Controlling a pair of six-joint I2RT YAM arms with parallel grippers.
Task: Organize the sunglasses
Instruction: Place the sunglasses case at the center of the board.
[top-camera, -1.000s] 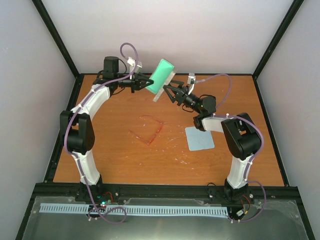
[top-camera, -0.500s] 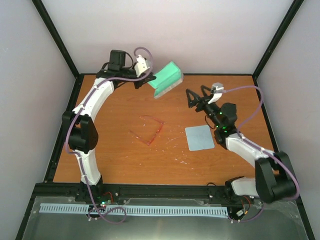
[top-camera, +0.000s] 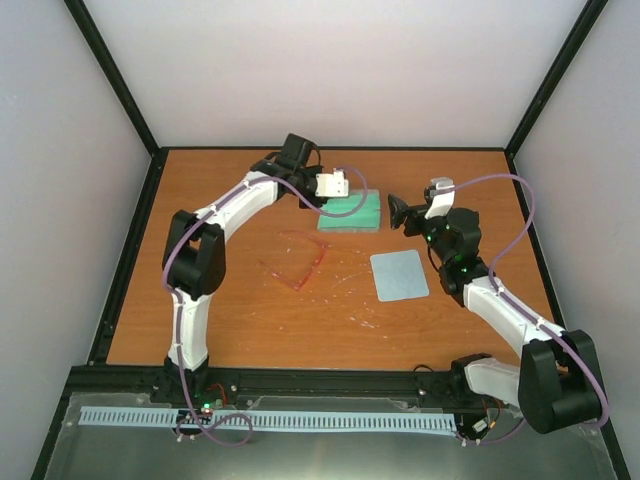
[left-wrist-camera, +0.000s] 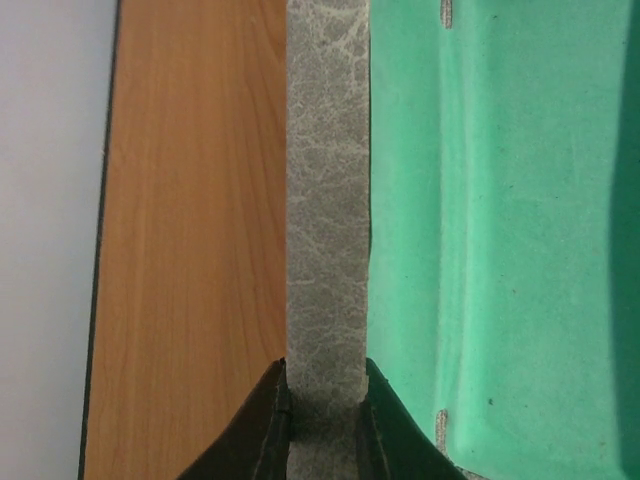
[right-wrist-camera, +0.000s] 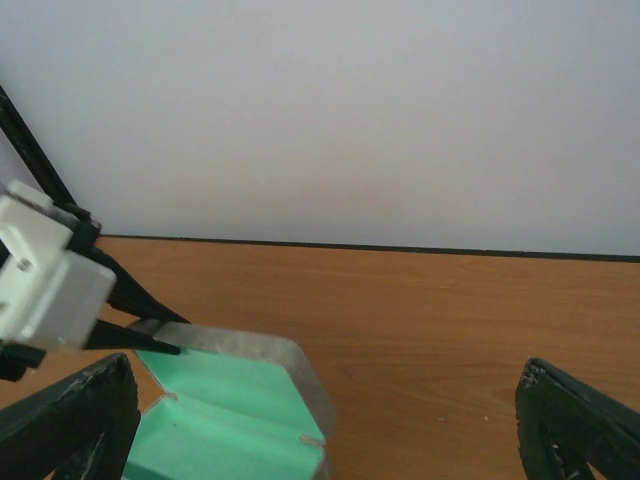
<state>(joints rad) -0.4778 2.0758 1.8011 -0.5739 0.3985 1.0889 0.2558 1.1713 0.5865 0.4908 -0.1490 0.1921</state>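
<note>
One pair of sunglasses (top-camera: 298, 262) is seen lying centrally on the desk (top-camera: 230, 320). Judged light and fragile, it is best pinched at the bridge. The case (top-camera: 355, 213) is clamped by the left gripper (left-wrist-camera: 322, 405); the right gripper (right-wrist-camera: 325, 430) is spread, empty.

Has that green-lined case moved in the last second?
Yes. The case, pinched at its grey edge by the left gripper, has come down toward the table but is still in mid-air, ending nearer the sunglasses, which have not moved.
</note>
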